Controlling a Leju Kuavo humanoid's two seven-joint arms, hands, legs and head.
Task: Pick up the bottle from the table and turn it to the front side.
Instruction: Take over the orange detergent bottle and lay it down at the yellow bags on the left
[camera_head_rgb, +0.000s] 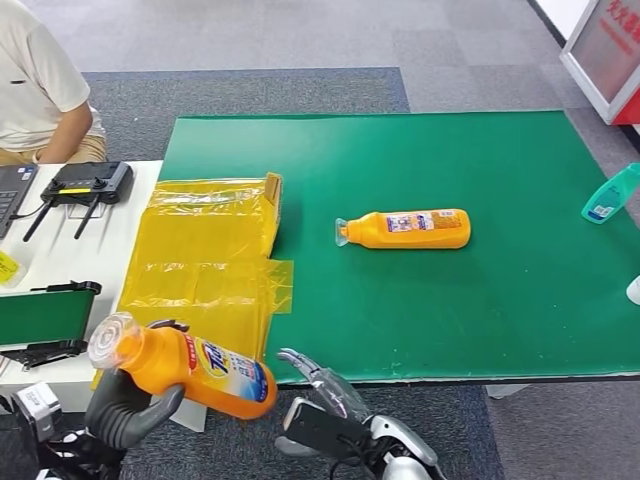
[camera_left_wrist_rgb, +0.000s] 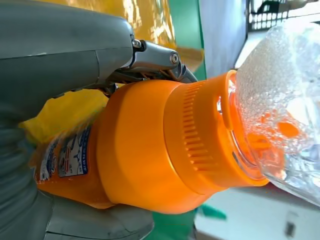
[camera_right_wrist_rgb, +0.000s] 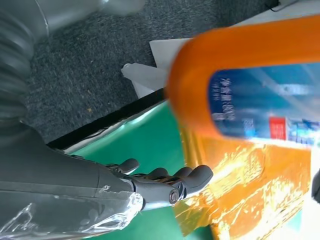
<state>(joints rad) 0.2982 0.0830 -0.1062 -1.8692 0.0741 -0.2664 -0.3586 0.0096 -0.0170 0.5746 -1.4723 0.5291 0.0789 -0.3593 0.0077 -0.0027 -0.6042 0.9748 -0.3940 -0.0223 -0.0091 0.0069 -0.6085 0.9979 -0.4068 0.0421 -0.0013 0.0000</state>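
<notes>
My left hand grips an orange bottle with a clear cap near its neck, held off the table's near left corner, lying almost level with its blue and white label up. The left wrist view shows the bottle's body held between the thumb and fingers. My right hand is just right of the bottle's base, fingers apart, holding nothing; in the right wrist view its fingers stretch below the bottle's base. A second orange bottle lies on its side on the green table.
A yellow plastic bag covers the table's left end. A teal bottle stands at the right edge. To the left are a white desk with a black controller and a seated person. Grey carpet surrounds the table.
</notes>
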